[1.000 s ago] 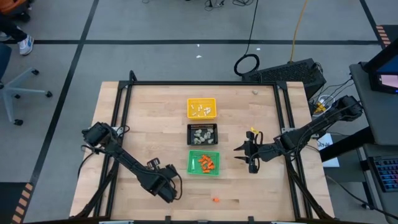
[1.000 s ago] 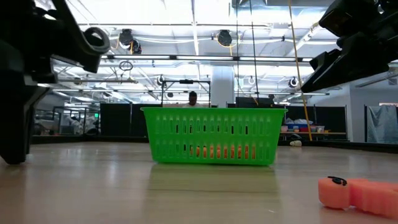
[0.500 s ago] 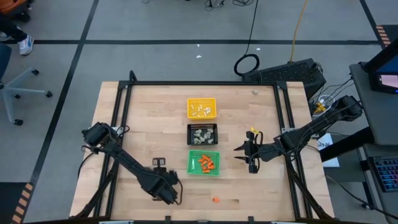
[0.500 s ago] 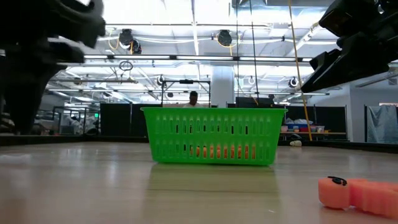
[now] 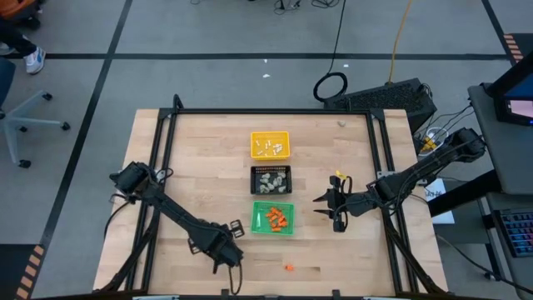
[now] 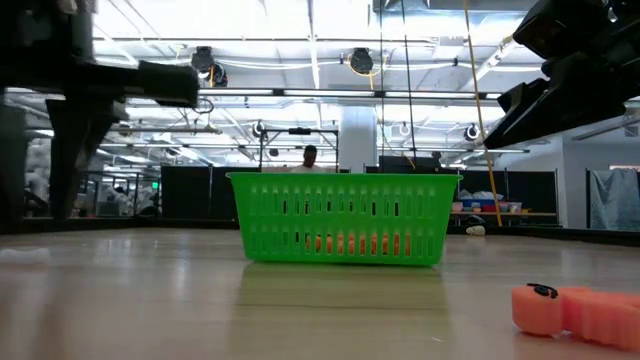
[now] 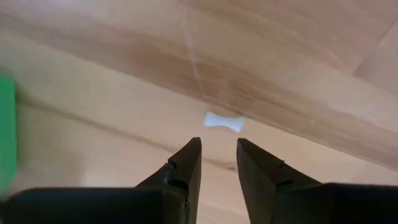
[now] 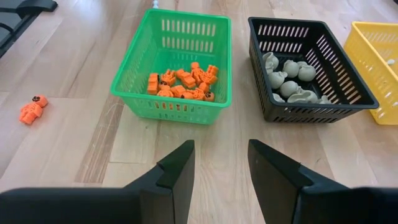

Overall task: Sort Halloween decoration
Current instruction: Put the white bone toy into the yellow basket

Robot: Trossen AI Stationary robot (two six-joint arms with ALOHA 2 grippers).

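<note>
A small white stick (image 7: 224, 122) lies flat on the bare wood, just beyond the fingertips of my left gripper (image 7: 219, 147). That gripper points down, is open by a narrow gap and touches nothing; it hangs near the table's front edge (image 5: 221, 255), left of the green tray (image 5: 273, 217). An orange bit (image 5: 289, 268) lies loose on the table in front of that tray, also seen in the low view (image 6: 575, 310). My right gripper (image 8: 221, 152) waits open and empty to the right of the trays (image 5: 334, 208).
The trays stand in a row at the table's middle: a yellow tray (image 5: 270, 144) with white sticks at the far end, a black tray (image 8: 308, 59) with beige-grey lumps, and the green tray (image 8: 177, 59) with orange bits nearest. A dark frame (image 5: 266, 112) borders the table.
My left gripper has risen off the table top and rolled about a quarter turn about its own downward axis, staying over the same spot near the front edge. My right arm has kept still.
</note>
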